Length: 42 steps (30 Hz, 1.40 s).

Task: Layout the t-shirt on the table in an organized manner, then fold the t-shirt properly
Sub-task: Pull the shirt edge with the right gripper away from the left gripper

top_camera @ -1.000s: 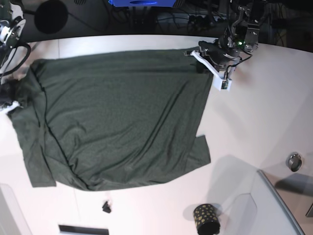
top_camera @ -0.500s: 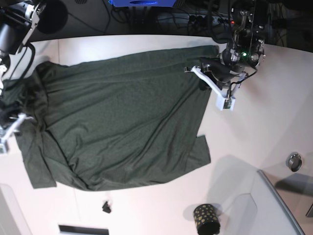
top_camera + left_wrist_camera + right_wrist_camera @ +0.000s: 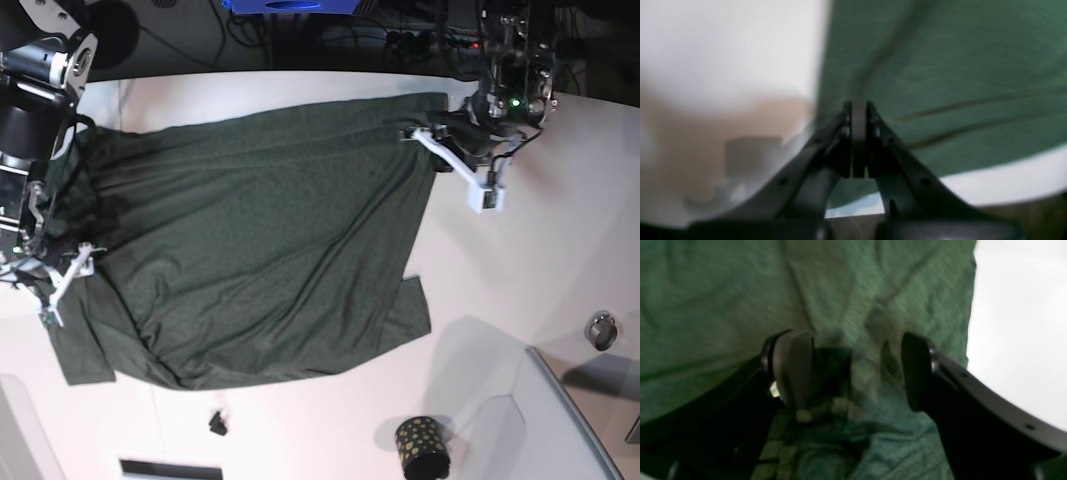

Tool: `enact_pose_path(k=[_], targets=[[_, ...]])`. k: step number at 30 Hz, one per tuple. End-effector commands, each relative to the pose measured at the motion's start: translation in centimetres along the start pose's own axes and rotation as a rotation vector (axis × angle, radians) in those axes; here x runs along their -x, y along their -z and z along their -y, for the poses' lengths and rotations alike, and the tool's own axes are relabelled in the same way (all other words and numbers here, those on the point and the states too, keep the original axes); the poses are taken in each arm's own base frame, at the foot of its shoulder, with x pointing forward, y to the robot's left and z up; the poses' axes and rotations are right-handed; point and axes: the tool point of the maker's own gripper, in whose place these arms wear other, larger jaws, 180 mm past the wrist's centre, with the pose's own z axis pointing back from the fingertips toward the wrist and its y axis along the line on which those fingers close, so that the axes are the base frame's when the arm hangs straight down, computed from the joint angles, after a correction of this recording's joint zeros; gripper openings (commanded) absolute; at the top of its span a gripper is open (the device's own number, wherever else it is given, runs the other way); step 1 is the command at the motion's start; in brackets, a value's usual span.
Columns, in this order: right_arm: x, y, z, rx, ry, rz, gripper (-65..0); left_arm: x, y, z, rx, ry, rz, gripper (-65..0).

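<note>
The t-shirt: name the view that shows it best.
The base view shows the whole t-shirt spread on the table. The left wrist view gives only a blurred edge; the right wrist view gives rumpled cloth between open fingers.

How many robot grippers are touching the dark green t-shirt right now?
2. The left gripper pinches the dark green jersey t-shirt at its far corner on the base view's right; the right gripper, jaws apart, sits on the shirt's opposite edge.

Black arms with silver joints and looped black cables, green light on left arm [image 3: 514, 102]; white-framed grippers, dark holed fingers [image 3: 917, 370], grey pads
</note>
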Motion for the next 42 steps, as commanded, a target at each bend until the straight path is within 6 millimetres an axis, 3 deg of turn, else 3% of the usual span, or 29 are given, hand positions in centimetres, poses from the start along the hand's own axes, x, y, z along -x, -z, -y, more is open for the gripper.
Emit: enact_pose_path(k=[1, 8, 10, 13, 22, 28, 37, 42], targets=[[-1.9, -0.4, 1.1, 0.022, 0.005, 0.049, -26.6, -1.1, -0.3, 0.1, 0.011, -0.002, 0.038, -65.0], [-0.2, 0.4, 0.7, 0.001, 0.021, 0.002, -27.6, -1.3, -0.5, -0.9, -0.01, -0.015, 0.046, -65.0], [0.1, 0.5, 0.7, -0.002, 0.025, -0.005, -36.2, -1.3, -0.5, -0.9, -0.01, -0.015, 0.046, -65.0], [0.2, 0.5, 0.8, -0.001, 0.031, -0.005, -59.1, -1.3, -0.5, -0.9, -0.01, -0.015, 0.046, -65.0], [-0.7, -0.1, 1.6, 0.024, 0.027, 0.022, -64.8, -1.3, -0.5, -0.8, -0.009, -0.016, 0.046, -65.0], [-1.5, -4.4, 5.6, 0.161, 0.077, 0.139, -64.8, -1.3, -0.5, -0.8, -0.009, -0.016, 0.046, -65.0], [4.8, -11.5, 10.7, 0.35, 0.226, 0.129, -64.8, -2.6, -0.2, -0.5, -0.004, -0.008, 0.069, -65.0], [8.8, -15.6, 11.8, 0.443, 0.336, 0.155, -64.8, -2.1, 1.1, -1.3, -0.021, -0.026, 0.036, -65.0]])
